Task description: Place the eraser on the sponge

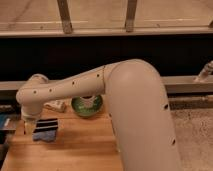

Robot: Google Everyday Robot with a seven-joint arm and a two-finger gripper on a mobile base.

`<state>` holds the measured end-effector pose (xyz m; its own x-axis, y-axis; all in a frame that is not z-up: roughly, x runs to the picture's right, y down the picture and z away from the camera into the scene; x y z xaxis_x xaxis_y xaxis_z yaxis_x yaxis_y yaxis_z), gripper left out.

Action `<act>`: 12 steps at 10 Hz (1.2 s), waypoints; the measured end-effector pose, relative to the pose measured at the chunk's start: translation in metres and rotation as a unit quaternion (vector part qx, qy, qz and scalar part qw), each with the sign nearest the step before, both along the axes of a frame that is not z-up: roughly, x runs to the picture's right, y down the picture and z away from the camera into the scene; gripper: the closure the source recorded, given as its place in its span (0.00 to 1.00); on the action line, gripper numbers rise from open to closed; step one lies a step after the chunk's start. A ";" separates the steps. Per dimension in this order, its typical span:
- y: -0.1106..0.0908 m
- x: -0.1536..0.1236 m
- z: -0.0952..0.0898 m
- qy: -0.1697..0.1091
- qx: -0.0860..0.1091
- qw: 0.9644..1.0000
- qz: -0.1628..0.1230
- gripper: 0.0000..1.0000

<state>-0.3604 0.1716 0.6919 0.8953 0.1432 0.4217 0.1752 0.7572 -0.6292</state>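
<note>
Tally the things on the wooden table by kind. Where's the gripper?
Sponge: 1
Green bowl: 1
White bottle: 1
Total: 3
The gripper holds the eraser, near the table's left edge.

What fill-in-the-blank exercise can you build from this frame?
1. The striped black eraser is held above the blue-grey ____.
2. The gripper holds the eraser, nearer the picture's ____ edge.
3. The white bottle lies next to the ____ bowl.
Missing words: sponge; left; green.
</note>
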 end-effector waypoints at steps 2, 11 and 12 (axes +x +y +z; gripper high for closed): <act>0.009 0.000 0.010 0.002 -0.014 1.000 0.000 1.00; 0.051 -0.026 0.047 -0.015 -0.084 0.996 -0.026 0.93; 0.053 -0.026 0.049 -0.019 -0.088 0.996 -0.026 0.82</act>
